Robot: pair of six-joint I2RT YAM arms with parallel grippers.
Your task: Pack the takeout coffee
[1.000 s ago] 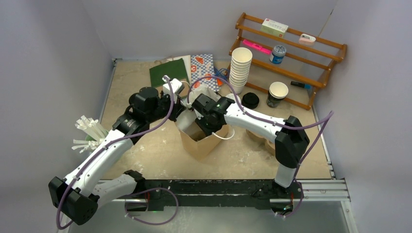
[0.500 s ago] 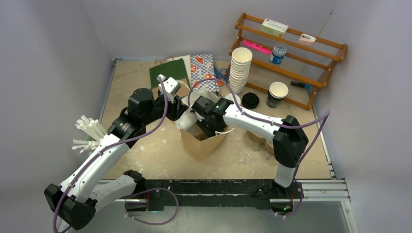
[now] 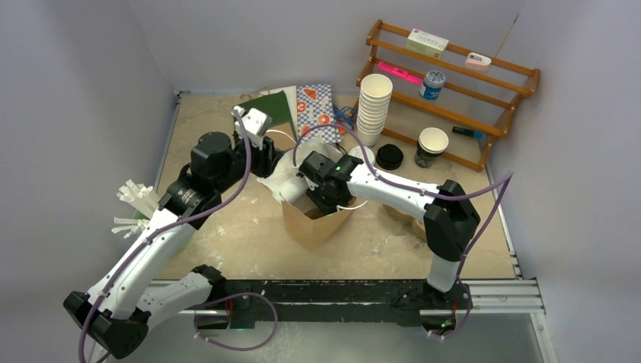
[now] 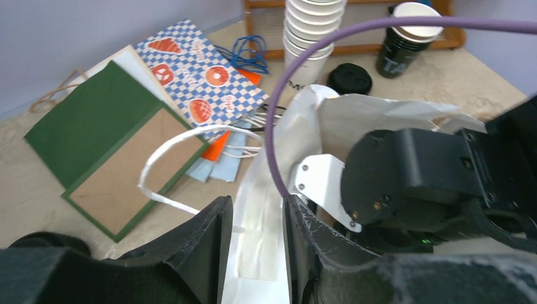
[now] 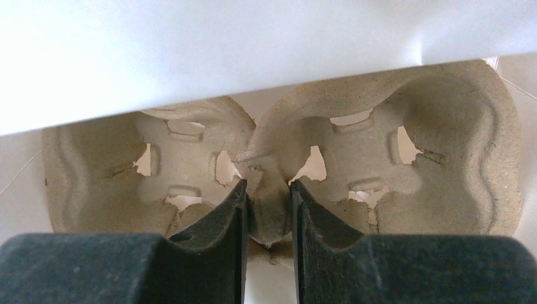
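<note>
A paper bag [image 3: 317,224], brown outside and white inside, stands mid-table. My left gripper [image 3: 272,169] is opening and letting go of its white rim [image 4: 259,247], which is pulled to the left. My right gripper [image 3: 315,198] is down inside the bag, shut on the centre ridge of a pulp cup carrier [image 5: 392,145]; the bag's white wall [image 5: 190,50] hangs over it. The two lidded takeout cups do not show clearly; brown shapes [image 3: 398,211] lie mostly hidden under my right forearm. A loose black lid [image 3: 390,156] lies on the table.
A tall stack of white cups [image 3: 373,106] and a dark lidless cup [image 3: 431,146] stand before a wooden rack [image 3: 461,113] at the back right. Flat green [image 3: 264,110] and chequered [image 3: 317,102] bags lie behind. White stirrers [image 3: 137,204] stand at the left.
My left gripper has moved left and back, drawing the bag's white rim with it and widening the mouth. My right gripper has stayed inside the bag.
</note>
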